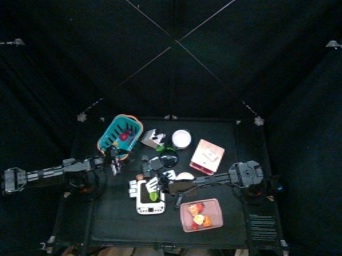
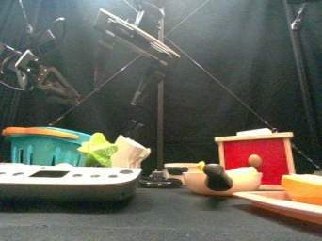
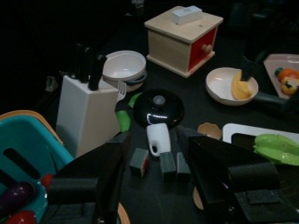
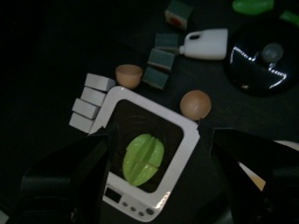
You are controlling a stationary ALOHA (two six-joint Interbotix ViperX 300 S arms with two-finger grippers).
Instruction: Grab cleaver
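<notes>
White and boxy, the knife block (image 3: 84,109) stands upright with black handles poking out, beside a round bowl (image 3: 122,66) mid-counter. Right gripper (image 4: 149,188) hovers over a flat white scale (image 4: 142,162), jaws spread wide and empty. Left gripper (image 3: 158,188) jaws look parted, holding nothing.

In the left wrist view the teal basket (image 3: 26,144) is cut off at the picture's edge, and beside the white knife block (image 3: 89,109) only dark handles (image 3: 89,61) show above the slots; the blades are hidden inside, so which one is the cleaver cannot be told. The tray (image 3: 284,72) beyond the red-and-wood box (image 3: 184,39) is also cut by the edge. From above, the things around the knife block (image 1: 156,139) are too small to tell apart. In the front view the plate (image 2: 287,202) beside the red box (image 2: 255,155) runs out of frame.
</notes>
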